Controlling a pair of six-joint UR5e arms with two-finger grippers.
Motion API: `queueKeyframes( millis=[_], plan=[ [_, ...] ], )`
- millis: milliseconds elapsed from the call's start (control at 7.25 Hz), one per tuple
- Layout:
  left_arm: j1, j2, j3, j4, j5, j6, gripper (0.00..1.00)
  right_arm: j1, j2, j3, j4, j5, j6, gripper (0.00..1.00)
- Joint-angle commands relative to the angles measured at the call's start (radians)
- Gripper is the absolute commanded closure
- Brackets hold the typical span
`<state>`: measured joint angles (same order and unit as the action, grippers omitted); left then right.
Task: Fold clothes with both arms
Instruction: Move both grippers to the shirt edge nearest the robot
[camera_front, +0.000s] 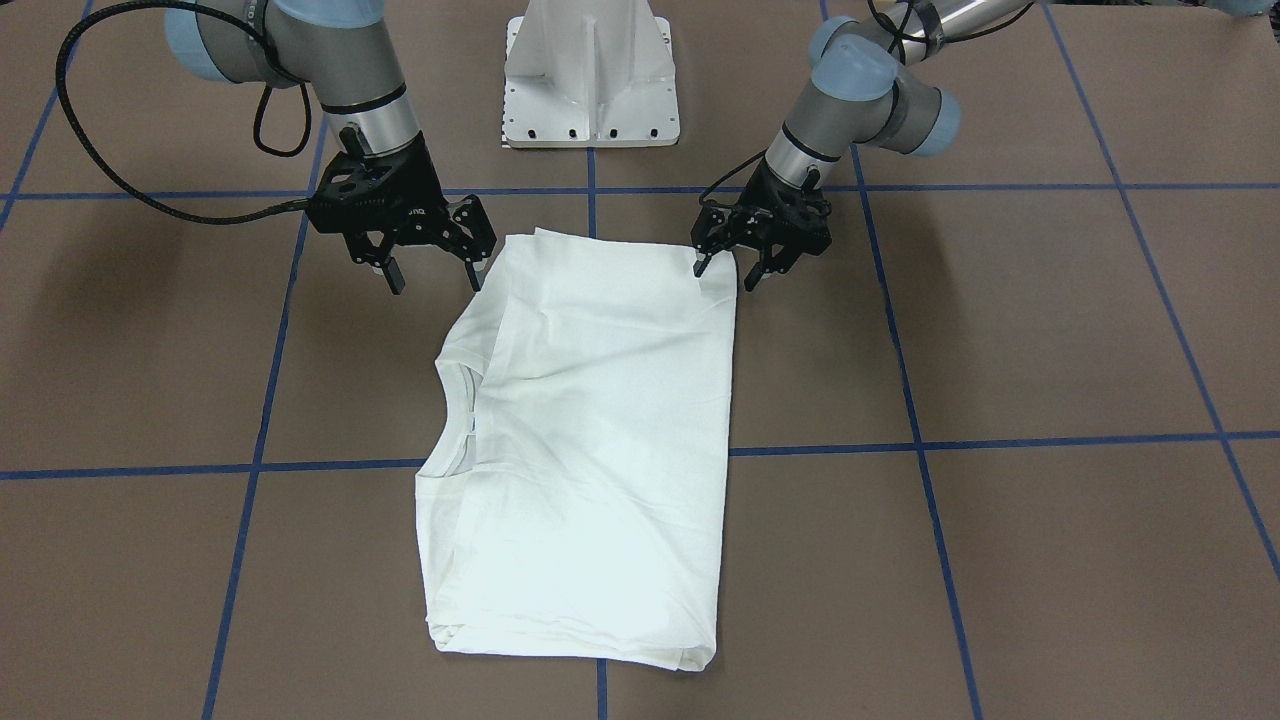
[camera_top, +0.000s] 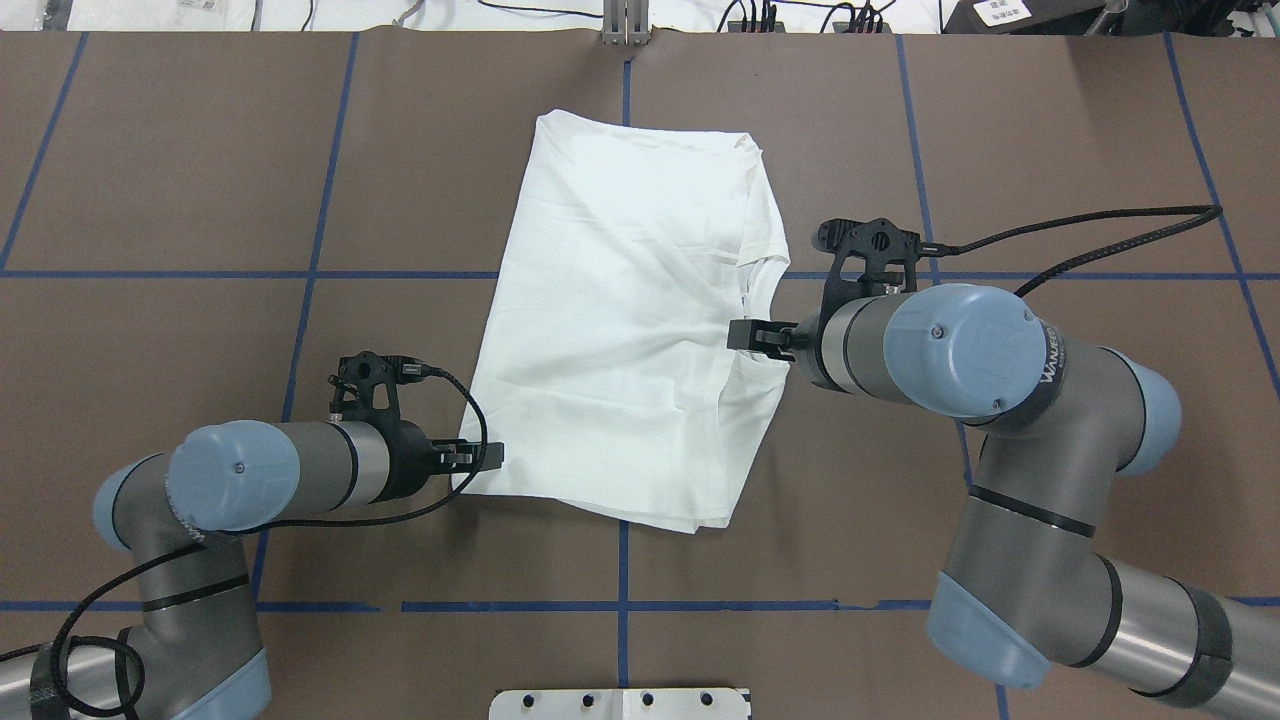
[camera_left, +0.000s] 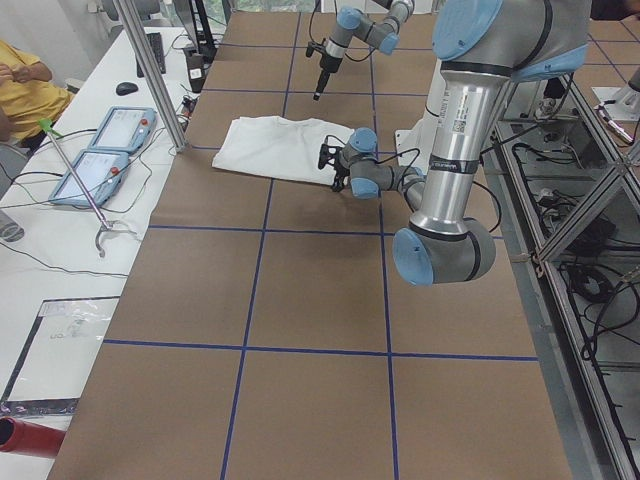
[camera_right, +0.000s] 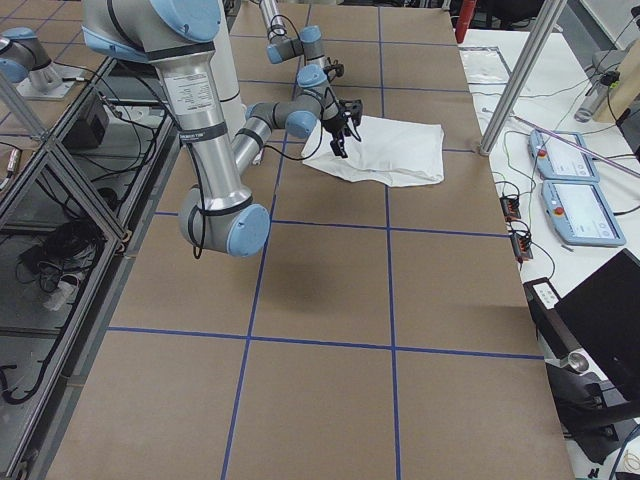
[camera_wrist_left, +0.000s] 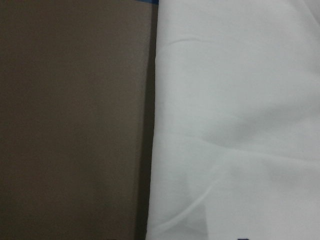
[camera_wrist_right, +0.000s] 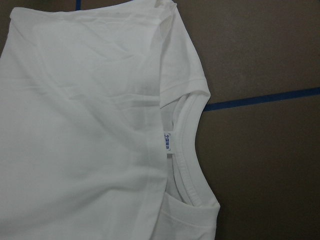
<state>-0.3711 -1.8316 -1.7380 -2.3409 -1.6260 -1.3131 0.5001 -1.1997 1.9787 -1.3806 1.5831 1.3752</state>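
Note:
The white T-shirt (camera_front: 590, 440) lies folded into a rough rectangle in the middle of the table, also seen overhead (camera_top: 620, 340). Its ribbed neck (camera_wrist_right: 187, 165) and small label (camera_wrist_right: 167, 142) show in the right wrist view; small blue printed text shows on the label. My left gripper (camera_front: 724, 273) is open, with its jaws astride the shirt's corner nearest the robot (camera_top: 480, 455). My right gripper (camera_front: 436, 278) is open and empty, raised near the shirt's neck edge. It also shows overhead (camera_top: 748, 335). The left wrist view shows only the shirt's edge (camera_wrist_left: 155, 125).
The white pedestal base (camera_front: 590, 80) stands behind the shirt, between the arms. Blue tape lines (camera_front: 590, 190) cross the brown table (camera_front: 1050, 330). Beyond the far edge are control pendants (camera_left: 100, 145), cables and a seated person (camera_left: 20, 70).

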Motion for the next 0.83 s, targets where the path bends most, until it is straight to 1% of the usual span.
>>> queueKeyframes(
  millis=[0, 276, 414, 552, 690],
  plan=[
    [0.009, 0.000, 0.000, 0.000, 0.000, 0.000, 0.26, 0.000, 0.000, 0.000, 0.000, 0.000, -0.002, 0.00],
    [0.018, -0.001, 0.000, 0.000, 0.000, 0.000, 0.34, 0.000, 0.000, 0.000, 0.000, 0.002, -0.002, 0.00],
    [0.023, 0.000, 0.002, 0.000, 0.000, -0.002, 0.43, 0.000, 0.000, -0.001, 0.000, 0.002, -0.001, 0.00],
    [0.026, -0.001, 0.000, 0.000, 0.002, -0.002, 0.64, 0.000, -0.001, 0.000, 0.000, 0.000, -0.001, 0.00],
    [0.026, -0.001, -0.002, 0.000, 0.002, -0.002, 0.96, 0.000, -0.001, -0.001, 0.000, 0.000, 0.001, 0.00]
  ],
)
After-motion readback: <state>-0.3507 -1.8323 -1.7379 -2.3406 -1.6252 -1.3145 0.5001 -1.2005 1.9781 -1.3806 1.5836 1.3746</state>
